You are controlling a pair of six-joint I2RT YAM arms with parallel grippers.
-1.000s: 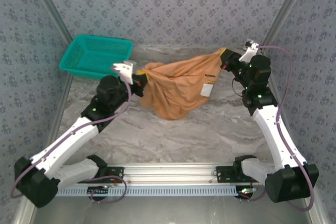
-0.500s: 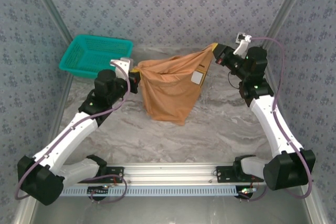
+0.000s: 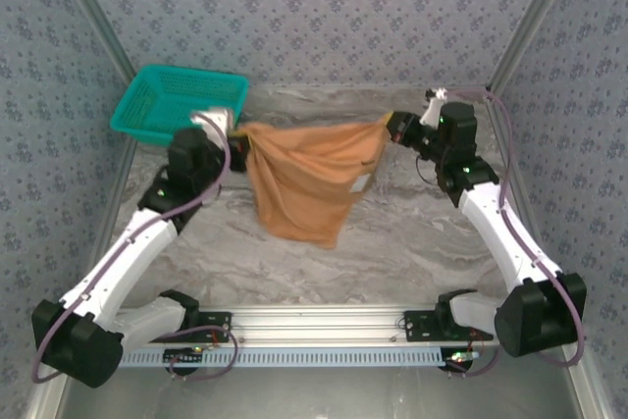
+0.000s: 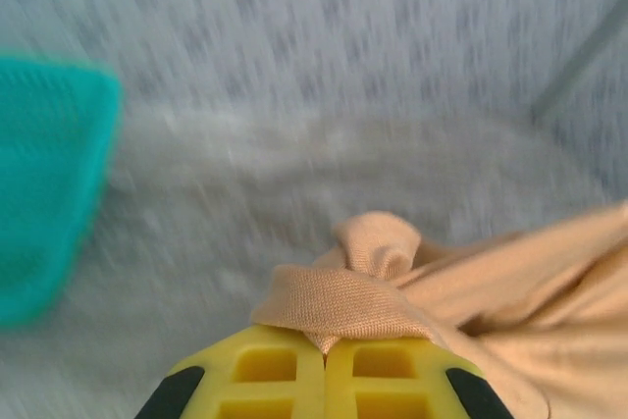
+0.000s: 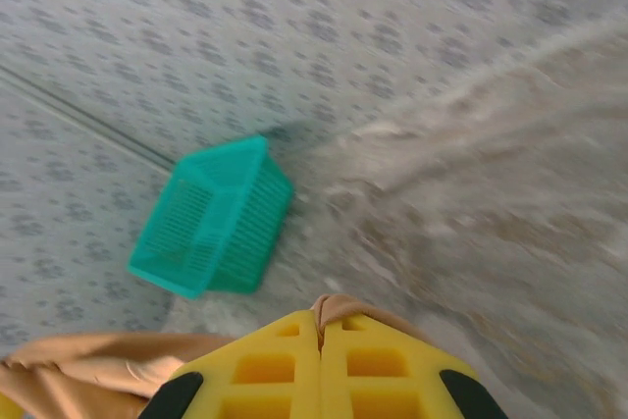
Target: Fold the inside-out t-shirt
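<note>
**Table** (image 3: 422, 242) — grey marbled top, closed in on three sides by patterned walls (image 3: 314, 17).

**T-shirt** (image 3: 304, 179) — orange-tan cloth, held up between the two arms over the far middle of the table. Its top edge is drawn nearly straight from one gripper to the other. The rest hangs below in a loose, tapering bag. Whether the lowest point rests on the table cannot be told. It is judged light, limp and not slippery. No shape will be kept where it is left unsupported, and slack will gather in the middle. It is best taken at corners, hems or shoulder seams, where doubled cloth gives a firm pinch, rather than in the open panel.

**Basket** (image 3: 132, 105) — teal mesh, set in the far left corner, apart from the cloth.

**Left gripper** (image 3: 238, 131) — jaws pressed fully together on a bunched fold at the top left corner of the t-shirt. In the wrist view the cloth is seen nipped between the yellow pads (image 4: 275, 370).

**Right gripper** (image 3: 392, 125) — jaws likewise pressed together, with the top right corner of the t-shirt pinched between them.
</note>
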